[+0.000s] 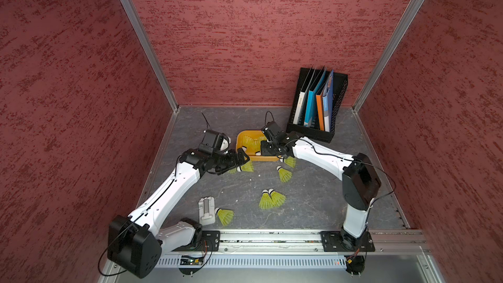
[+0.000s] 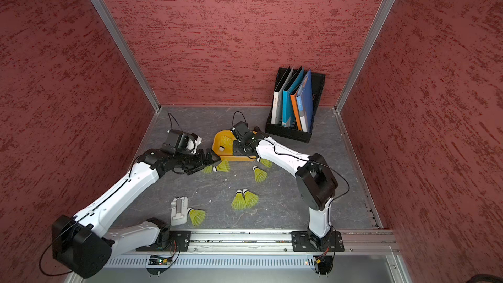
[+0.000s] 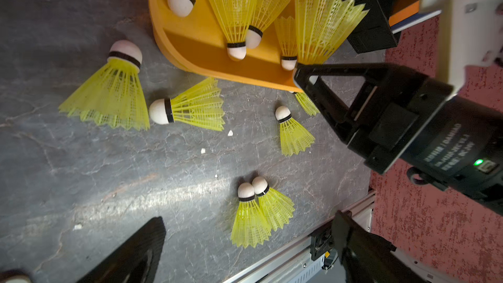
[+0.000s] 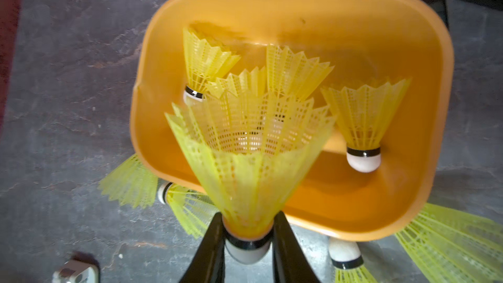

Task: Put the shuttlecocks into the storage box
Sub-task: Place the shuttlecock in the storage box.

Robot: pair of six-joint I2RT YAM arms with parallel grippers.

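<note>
In both top views the box (image 1: 240, 139) (image 2: 217, 142) sits mid-table (image 1: 313, 205), with the right gripper (image 1: 263, 150) over its near rim. The left gripper (image 1: 241, 162) is held well up just beside it. Loose shuttlecocks (image 1: 284, 174) lie scattered nearer the rail (image 1: 272, 236). The folders (image 1: 317, 104) in the rack (image 1: 340, 96) carry spine lettering too small to read.

Left wrist view: the left gripper's fingers (image 3: 141, 246) are spread wide, with nothing between them. The black motor (image 3: 449, 145) behind the right gripper bears white print, "DAMIAO" I think.

Right wrist view: the right jaws are pinched narrow on the white tip of one shuttlecock (image 4: 245, 170), its skirt over the box's rim. Four more lie inside.
</note>
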